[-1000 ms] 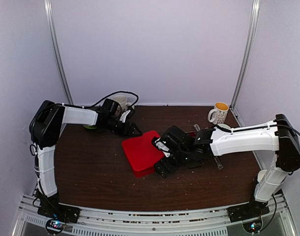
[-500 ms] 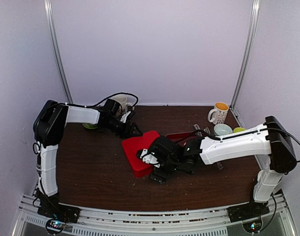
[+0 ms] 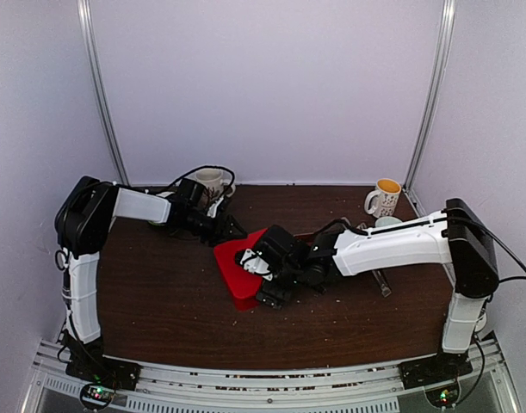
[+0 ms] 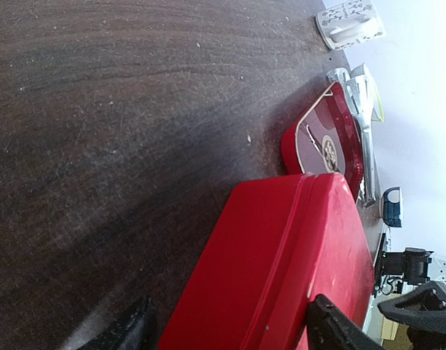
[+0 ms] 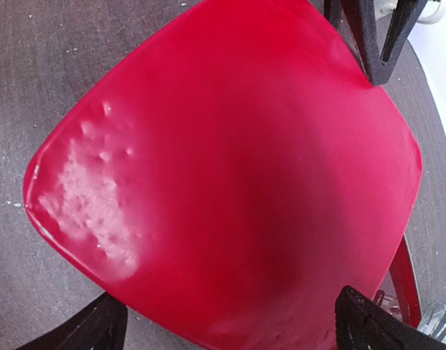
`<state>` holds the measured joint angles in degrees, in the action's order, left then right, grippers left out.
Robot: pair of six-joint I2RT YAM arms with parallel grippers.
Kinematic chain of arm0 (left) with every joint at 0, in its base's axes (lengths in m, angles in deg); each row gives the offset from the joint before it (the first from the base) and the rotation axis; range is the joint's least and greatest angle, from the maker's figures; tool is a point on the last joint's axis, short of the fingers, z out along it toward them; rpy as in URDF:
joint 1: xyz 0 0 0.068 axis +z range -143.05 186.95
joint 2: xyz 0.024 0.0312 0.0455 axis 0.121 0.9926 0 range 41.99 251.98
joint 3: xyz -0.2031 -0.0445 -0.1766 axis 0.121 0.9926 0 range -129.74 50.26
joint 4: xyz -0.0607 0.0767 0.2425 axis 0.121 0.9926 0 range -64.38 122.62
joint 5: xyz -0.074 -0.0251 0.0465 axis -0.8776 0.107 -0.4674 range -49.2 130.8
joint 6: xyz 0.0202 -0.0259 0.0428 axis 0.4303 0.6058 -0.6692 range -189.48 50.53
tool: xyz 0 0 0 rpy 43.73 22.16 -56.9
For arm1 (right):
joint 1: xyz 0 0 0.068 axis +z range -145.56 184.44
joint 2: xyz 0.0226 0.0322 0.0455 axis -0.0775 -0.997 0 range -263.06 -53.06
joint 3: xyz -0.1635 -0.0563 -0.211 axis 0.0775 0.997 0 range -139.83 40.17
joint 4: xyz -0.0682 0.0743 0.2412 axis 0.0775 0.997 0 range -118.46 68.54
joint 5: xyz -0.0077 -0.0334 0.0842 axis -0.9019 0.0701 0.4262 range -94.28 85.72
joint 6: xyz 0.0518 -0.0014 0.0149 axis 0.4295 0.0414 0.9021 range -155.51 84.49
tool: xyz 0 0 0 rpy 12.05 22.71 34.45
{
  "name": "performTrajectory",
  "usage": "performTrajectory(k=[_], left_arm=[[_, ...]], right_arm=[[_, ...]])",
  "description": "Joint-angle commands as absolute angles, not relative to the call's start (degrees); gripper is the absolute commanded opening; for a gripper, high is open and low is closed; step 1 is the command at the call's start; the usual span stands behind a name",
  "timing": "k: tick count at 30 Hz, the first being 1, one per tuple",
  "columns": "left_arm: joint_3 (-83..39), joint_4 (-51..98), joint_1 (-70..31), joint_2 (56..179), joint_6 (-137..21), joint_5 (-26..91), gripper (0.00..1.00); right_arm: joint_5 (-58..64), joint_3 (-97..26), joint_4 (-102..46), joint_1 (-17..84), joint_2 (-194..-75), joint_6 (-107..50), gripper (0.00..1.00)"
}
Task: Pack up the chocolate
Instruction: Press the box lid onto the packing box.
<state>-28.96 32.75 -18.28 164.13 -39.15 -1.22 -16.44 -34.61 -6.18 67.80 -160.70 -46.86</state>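
Observation:
A shut red box [image 3: 239, 267] lies mid-table, its lid [image 5: 230, 168] filling the right wrist view. The chocolate is out of view. My left gripper [image 3: 232, 231] is at the box's far corner; in the left wrist view my left gripper [image 4: 230, 332] stands open, its fingers [image 4: 332, 328] on either side of the box's edge [image 4: 281, 262]. My right gripper [image 3: 264, 280] hangs low over the box's near right part. It [image 5: 237, 328] is open wide, with a fingertip [image 5: 98, 324] out beside each side of the near corner.
A second, dark red tin [image 4: 328, 142] lies just right of the box. A white mug with orange inside [image 3: 384, 198] and a pale bowl [image 3: 386, 222] stand at the back right. Another white mug [image 3: 209, 179] stands behind the left arm. Crumbs dot the dark wooden table [image 3: 159, 292].
My right arm has swung left from the box's right side to over the box. The left gripper has narrowed a little at the far corner. The box has barely moved.

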Motion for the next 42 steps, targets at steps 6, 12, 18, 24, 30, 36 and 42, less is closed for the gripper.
performTrajectory(k=[6,12,18,24,30,36,42], left_arm=[[-21.7,36.1,-17.5,161.9,-39.7,0.7,0.65],[-15.3,32.5,-17.4,158.9,-37.8,2.0,0.63],[-6.3,21.6,-17.5,156.3,-30.6,0.5,0.61],[-2.4,19.4,-17.5,153.2,-29.1,2.8,0.61],[-1.0,17.8,-17.5,151.4,-28.0,3.2,0.62],[3.9,12.4,-18.5,147.7,-22.7,4.0,0.62],[11.4,3.0,-22.9,143.8,-12.8,6.4,0.61]], right_arm=[[-13.5,-37.5,-4.1,65.0,-163.2,-46.2,1.0],[-12.1,-39.1,-2.5,63.6,-163.6,-46.2,1.0],[-9.3,-36.7,-2.7,63.6,-161.3,-47.5,1.0],[-5.8,-32.1,-3.4,64.2,-156.5,-47.4,1.0],[-5.1,-28.2,-3.4,65.5,-151.1,-45.0,1.0],[-1.3,-23.7,-6.2,65.5,-144.4,-32.7,1.0],[14.0,-17.5,-11.9,60.2,-140.9,-12.1,1.0]])
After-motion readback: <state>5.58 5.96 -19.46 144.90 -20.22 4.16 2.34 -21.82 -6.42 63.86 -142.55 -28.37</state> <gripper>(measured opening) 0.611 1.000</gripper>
